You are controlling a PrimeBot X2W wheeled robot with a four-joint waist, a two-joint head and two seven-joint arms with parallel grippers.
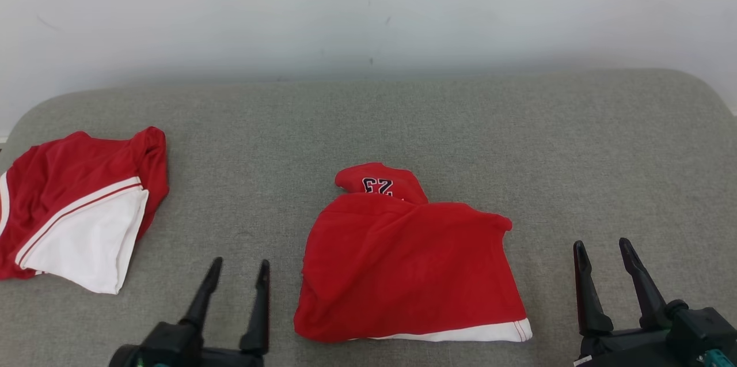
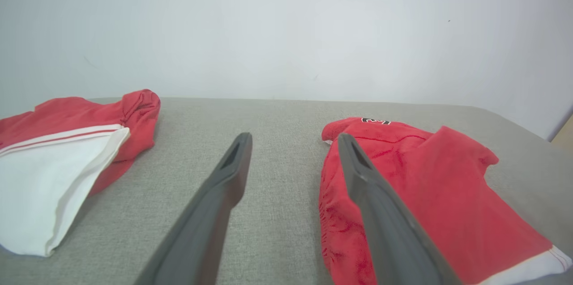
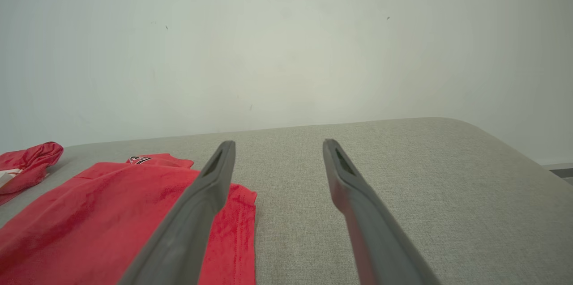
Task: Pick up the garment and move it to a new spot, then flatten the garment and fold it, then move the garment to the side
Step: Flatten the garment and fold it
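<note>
The garment (image 1: 403, 263) is a red jersey with a black number patch and a white hem, lying loosely folded on the grey padded surface (image 1: 460, 125) at centre front. It also shows in the left wrist view (image 2: 429, 186) and the right wrist view (image 3: 112, 213). My left gripper (image 1: 240, 263) stands open just left of its left edge, with nothing between the fingers (image 2: 294, 137). My right gripper (image 1: 601, 245) is open too, a little right of the garment's right edge and apart from it (image 3: 278, 142).
A second red garment with a white panel (image 1: 75, 205) lies at the far left of the surface (image 2: 67, 151). A pale wall (image 1: 368, 10) rises directly behind. The surface rounds off at its back corners, with bare grey fabric to the right.
</note>
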